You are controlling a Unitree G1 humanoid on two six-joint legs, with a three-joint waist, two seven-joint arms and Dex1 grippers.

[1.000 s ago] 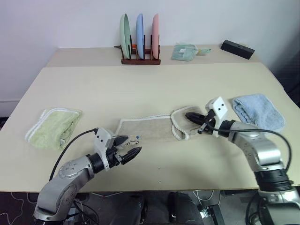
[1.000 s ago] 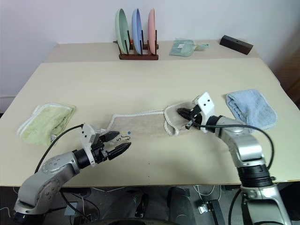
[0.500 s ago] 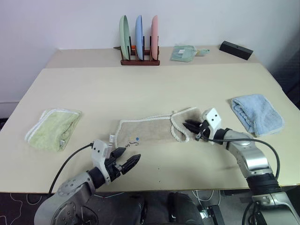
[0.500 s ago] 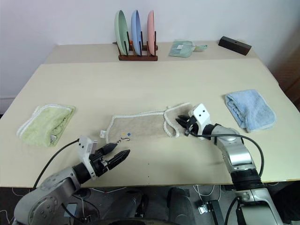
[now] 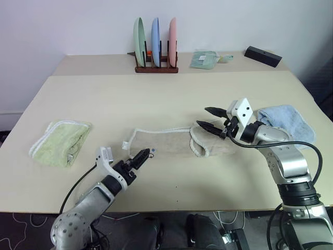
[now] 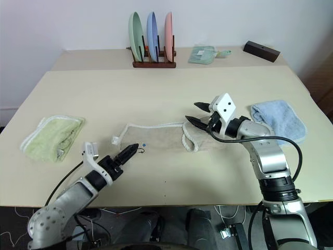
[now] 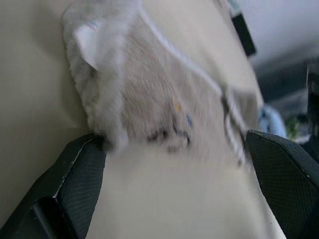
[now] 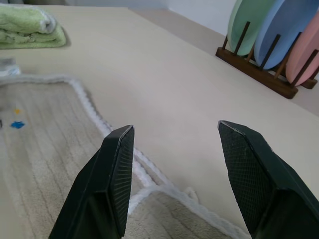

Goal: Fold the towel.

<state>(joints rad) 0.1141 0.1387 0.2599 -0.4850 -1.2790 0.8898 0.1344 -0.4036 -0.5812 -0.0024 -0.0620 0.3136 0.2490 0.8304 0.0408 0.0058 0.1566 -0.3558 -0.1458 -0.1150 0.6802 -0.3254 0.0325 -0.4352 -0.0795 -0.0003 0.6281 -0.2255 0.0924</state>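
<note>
The beige towel (image 5: 166, 141) lies stretched out flat at the middle of the table, its right end doubled back over itself. A white tag and a small dark figure mark its left end. My left gripper (image 5: 144, 155) hovers low at the towel's near left corner, open, and in the left wrist view the towel (image 7: 164, 99) lies just ahead between the spread fingers. My right gripper (image 5: 207, 118) hangs open above the folded right end and holds nothing. In the right wrist view the towel's corded edge (image 8: 99, 124) runs below its fingers.
A folded green towel (image 5: 60, 141) lies at the left and a light blue towel (image 5: 289, 121) at the right, just behind my right arm. At the back stand a rack with three plates (image 5: 155, 39), a small green cloth (image 5: 204, 58) and a black box (image 5: 263, 54).
My right gripper has opened, let go of the towel's folded end and risen above it. My left gripper has rolled over and come up to the towel's near left corner.
</note>
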